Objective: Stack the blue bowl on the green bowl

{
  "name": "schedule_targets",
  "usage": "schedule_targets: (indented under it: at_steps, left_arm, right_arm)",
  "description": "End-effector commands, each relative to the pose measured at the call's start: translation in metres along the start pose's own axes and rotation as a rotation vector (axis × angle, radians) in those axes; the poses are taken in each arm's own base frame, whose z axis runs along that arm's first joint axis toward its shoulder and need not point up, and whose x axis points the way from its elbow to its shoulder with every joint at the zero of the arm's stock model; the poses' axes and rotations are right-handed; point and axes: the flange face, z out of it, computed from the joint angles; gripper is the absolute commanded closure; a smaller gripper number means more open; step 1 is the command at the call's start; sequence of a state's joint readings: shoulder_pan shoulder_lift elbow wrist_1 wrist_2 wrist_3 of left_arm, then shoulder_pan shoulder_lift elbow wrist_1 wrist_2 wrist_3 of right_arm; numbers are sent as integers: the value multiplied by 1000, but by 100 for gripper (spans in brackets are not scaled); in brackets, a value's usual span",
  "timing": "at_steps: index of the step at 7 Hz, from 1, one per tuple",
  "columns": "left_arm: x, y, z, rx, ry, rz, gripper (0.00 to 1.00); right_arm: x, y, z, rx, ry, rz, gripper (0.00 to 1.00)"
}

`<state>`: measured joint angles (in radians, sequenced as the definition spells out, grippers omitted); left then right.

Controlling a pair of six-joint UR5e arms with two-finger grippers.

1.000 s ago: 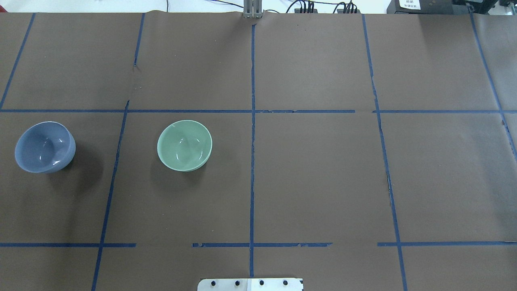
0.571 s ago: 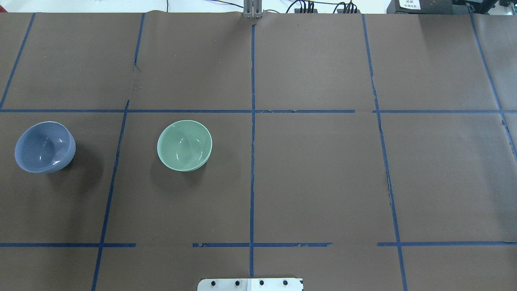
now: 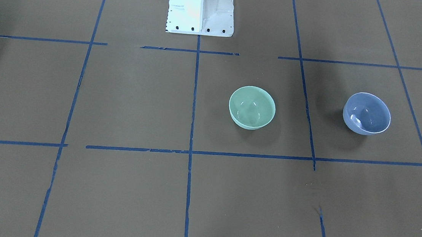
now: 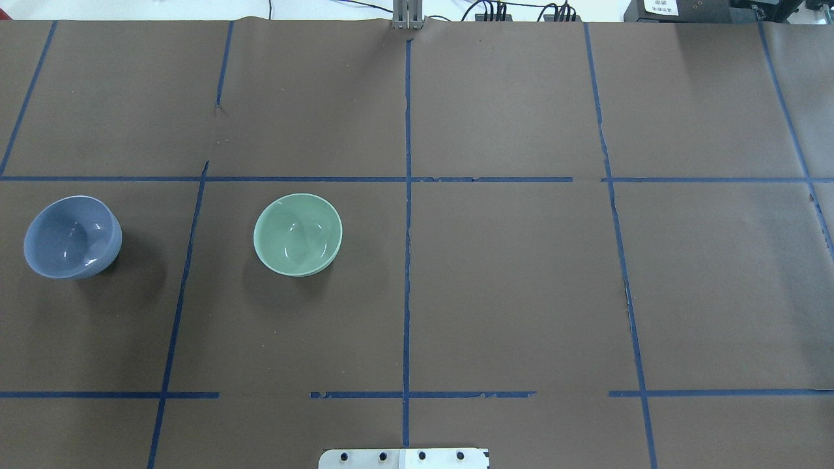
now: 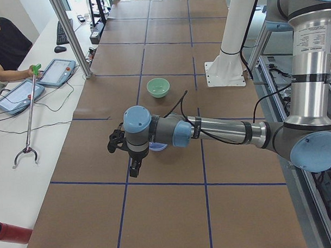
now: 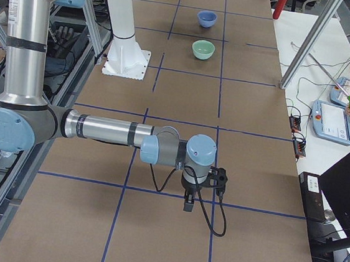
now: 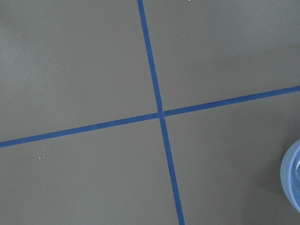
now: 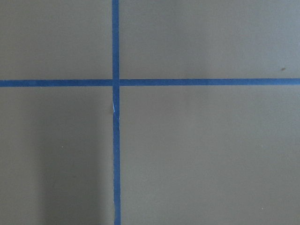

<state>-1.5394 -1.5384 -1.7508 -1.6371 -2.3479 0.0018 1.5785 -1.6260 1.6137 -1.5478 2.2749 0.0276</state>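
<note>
The blue bowl [image 4: 71,237] stands upright on the brown table cover at the far left of the overhead view, and on the right in the front-facing view [image 3: 367,113]. The green bowl [image 4: 298,234] stands upright one grid square to its right, apart from it [image 3: 252,107]. The left gripper [image 5: 133,167] hangs over the table just beside the blue bowl [image 5: 158,147], whose rim shows at the left wrist view's right edge [image 7: 293,180]. The right gripper [image 6: 187,202] hangs over bare table far from both bowls. Both show only in side views, so I cannot tell if they are open or shut.
The white robot pedestal [image 3: 200,10] stands at the table's near-robot edge. Blue tape lines [image 4: 407,215] grid the cover. A person with a green-handled reacher tool [image 5: 28,115] and tablets [image 5: 56,72] are beside the table's far side, near a metal post [image 5: 73,37].
</note>
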Motion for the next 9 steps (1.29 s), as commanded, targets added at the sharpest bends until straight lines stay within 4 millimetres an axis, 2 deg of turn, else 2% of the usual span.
schedule_targets:
  at_steps: [1,2,4,5,6,7,8,9]
  left_arm:
    - [87,-7,22,-41,31,-76,0]
    - [113,-5,42,-48,45,-113,0]
    - [138,26,96,-5,63,-161,0]
    - [137,36,133,-10,82,-168,0]
    - [134,42,154,1,95,-167,0]
    - [142,46,166,-1,80,-163,0]
    - [143,50,180,-15,62,-158,0]
    - [146,50,184,-22,63,-150,14]
  right_arm:
    - [0,0,0,0,0,0,0]
    - [0,0,0,0,0,0,0]
    - [0,0,0,0,0,0,0]
    - [0,0,0,0,0,0,0]
    - [0,0,0,0,0,0,0]
    - [0,0,0,0,0,0,0]
    - [0,0,0,0,0,0,0]
    - [0,0,0,0,0,0,0]
